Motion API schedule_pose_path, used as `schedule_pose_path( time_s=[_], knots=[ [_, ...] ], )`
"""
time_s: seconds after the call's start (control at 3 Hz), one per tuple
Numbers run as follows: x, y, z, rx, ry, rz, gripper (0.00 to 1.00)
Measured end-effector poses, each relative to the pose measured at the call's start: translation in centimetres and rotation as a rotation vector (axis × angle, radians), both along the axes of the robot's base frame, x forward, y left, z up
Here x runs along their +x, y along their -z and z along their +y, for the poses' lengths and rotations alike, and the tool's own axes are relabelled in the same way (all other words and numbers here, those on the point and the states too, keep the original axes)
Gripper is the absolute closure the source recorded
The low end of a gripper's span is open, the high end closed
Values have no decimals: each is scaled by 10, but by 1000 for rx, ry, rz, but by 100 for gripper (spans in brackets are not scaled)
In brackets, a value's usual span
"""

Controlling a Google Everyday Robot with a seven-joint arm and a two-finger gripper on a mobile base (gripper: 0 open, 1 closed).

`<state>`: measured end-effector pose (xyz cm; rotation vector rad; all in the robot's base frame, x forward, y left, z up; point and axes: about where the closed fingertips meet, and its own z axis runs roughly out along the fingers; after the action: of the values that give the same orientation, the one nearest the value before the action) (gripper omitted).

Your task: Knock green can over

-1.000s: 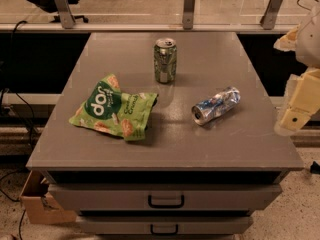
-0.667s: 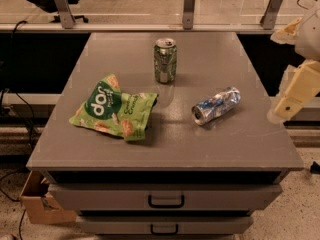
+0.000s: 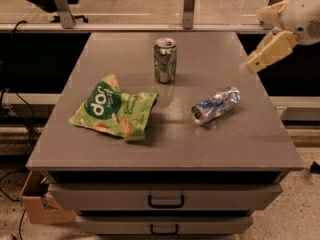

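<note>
Green can (image 3: pixel 165 60): upright, long axis vertical, standing well apart to the left of the gripper (image 3: pixel 253 64); gripper raised and spread.

The tool (image 3: pixel 257 40) hangs over the table's (image 3: pixel 150 154) far right corner. It has two cream-yellow fingers (image 3: pixel 270 51) that stand apart. The lower one is a long, flat, blocky bar with a squared tip, blurred at its end. The upper one is shorter, with a paler edge. Both grow out of a rounded, smooth white wrist housing (image 3: pixel 307 11) that is cut off at the picture's right edge, beyond the table. No cables can be made out on it.
</note>
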<state>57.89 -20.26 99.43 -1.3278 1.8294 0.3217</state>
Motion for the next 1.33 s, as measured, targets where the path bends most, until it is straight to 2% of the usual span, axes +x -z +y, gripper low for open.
schedule_pose_path(
  time_s=[0.33,0.67,1.0,1.33],
  knots=[
    [4,1,7,41,-10,7,0],
    [4,4,8,48,-2,11,0],
    [8,15,34,123,9,8,0],
    [27,42,78,207,35,2,0]
  ],
)
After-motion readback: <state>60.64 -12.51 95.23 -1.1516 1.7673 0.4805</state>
